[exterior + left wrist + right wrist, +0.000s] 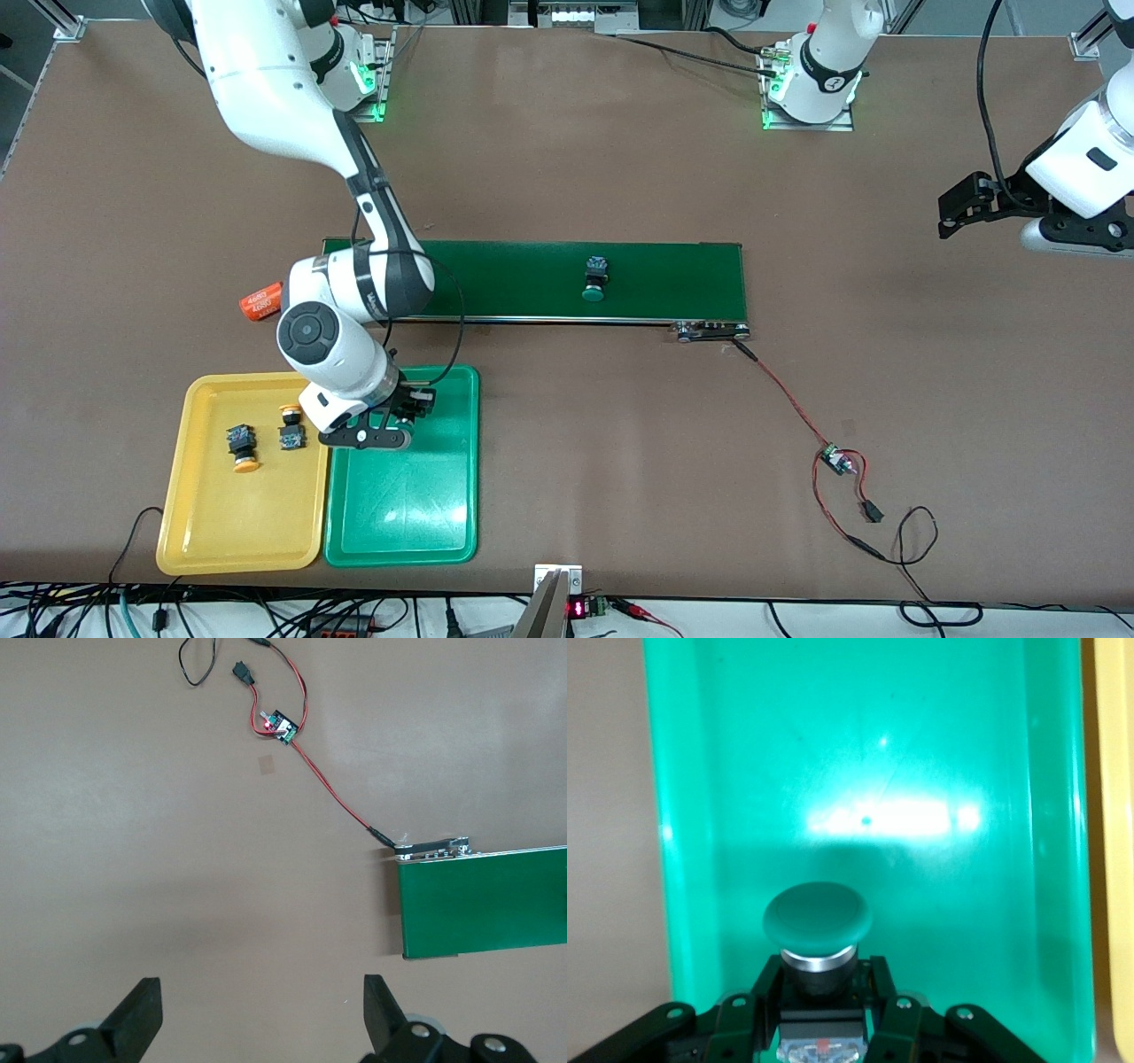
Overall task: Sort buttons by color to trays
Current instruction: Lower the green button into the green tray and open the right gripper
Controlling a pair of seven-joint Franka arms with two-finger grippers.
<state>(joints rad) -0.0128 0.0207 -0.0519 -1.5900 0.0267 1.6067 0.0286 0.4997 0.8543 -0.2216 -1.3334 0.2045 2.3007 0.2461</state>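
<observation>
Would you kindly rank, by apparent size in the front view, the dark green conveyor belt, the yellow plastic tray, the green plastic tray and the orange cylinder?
1. Dark green conveyor belt.
2. Yellow plastic tray and green plastic tray: alike, unranked.
3. Orange cylinder.

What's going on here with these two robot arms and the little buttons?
They are sorting buttons by color. The right gripper holds a green-capped button over the green tray, not yet set down. Two yellow-capped buttons already lie in the yellow tray beside it. Another green-capped button waits on the conveyor belt. The left gripper waits, open, over bare table past the belt's end.
</observation>
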